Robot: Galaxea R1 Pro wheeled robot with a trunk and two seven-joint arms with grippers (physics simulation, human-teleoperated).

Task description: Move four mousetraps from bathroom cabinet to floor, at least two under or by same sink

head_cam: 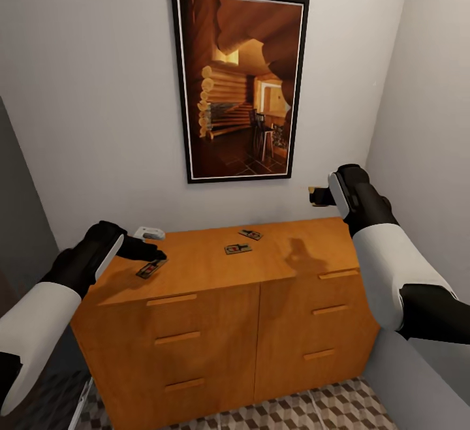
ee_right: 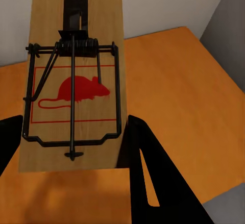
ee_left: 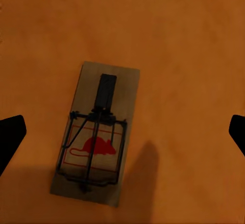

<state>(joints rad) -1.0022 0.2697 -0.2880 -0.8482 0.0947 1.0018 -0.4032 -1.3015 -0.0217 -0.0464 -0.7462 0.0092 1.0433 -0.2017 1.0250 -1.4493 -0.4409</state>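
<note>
The cabinet (head_cam: 215, 325) stands against the wall, with three mousetraps on its top. One mousetrap (head_cam: 151, 268) lies at the left end, right under my left gripper (head_cam: 152, 254). In the left wrist view that mousetrap (ee_left: 97, 134) lies flat between the open fingertips (ee_left: 10, 140) of the left gripper (ee_left: 122, 137), untouched. Two more mousetraps (head_cam: 238, 248) (head_cam: 250, 234) lie near the middle. My right gripper (head_cam: 326, 196) is raised above the cabinet's right end, shut on a fourth mousetrap (head_cam: 318, 196), which also appears in the right wrist view (ee_right: 76, 76). The bathroom floor (head_cam: 294, 410) shows below the cabinet.
A small white object (head_cam: 149, 233) sits at the cabinet's back left corner. A framed picture (head_cam: 238, 84) hangs on the wall above. A grey wall (head_cam: 424, 123) closes in on the right, and a dark panel (head_cam: 19, 221) stands at the left.
</note>
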